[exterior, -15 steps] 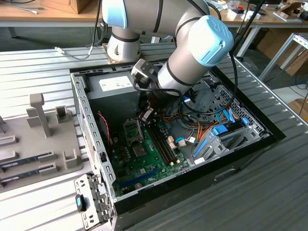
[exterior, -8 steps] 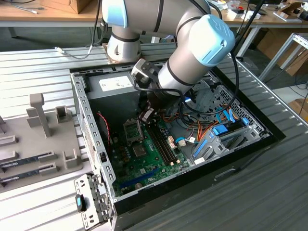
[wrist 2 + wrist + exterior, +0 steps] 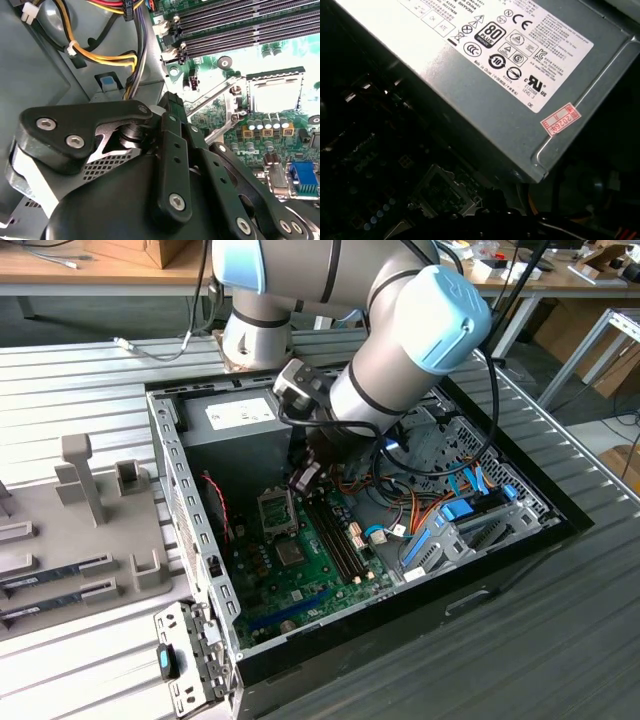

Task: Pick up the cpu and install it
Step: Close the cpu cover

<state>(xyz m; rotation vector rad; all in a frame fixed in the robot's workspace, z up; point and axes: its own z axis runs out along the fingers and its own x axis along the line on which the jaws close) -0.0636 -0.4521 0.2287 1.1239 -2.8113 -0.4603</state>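
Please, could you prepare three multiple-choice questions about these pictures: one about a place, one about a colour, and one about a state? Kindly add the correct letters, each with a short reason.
1. Where is the gripper?
A. Resting on the floor
B. Inside the computer case, over the motherboard
C. Raised high above the case, clear of it

2. What colour is the motherboard?
A. Red
B. White
C. Green

3. In what state is the computer case?
A. Open, its inside exposed
B. Closed by a panel
C. Wrapped in foil

Answers:
1 B: in the exterior view the arm reaches down into the case, beside the grey power-supply box.
2 C: the board shows green in the exterior view and the second wrist view.
3 A: the board and the power-supply box lie in plain sight.
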